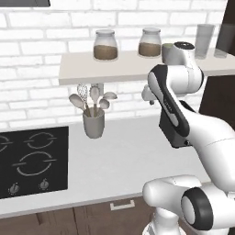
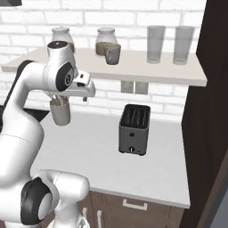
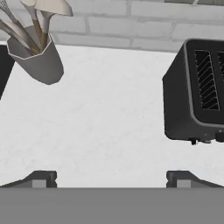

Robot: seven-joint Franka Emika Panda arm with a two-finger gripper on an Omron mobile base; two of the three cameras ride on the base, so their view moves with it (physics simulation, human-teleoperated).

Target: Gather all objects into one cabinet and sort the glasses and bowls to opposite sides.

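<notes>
With its fingers spread wide and empty above the bare table, the arm has hardly begun, judging by the grey-green mug on the shelf beside the jars, not in the cabinet.

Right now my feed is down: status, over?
Hand open, empty, above the counter. Grey-green mug on the shelf. Toaster sits below it.
</notes>
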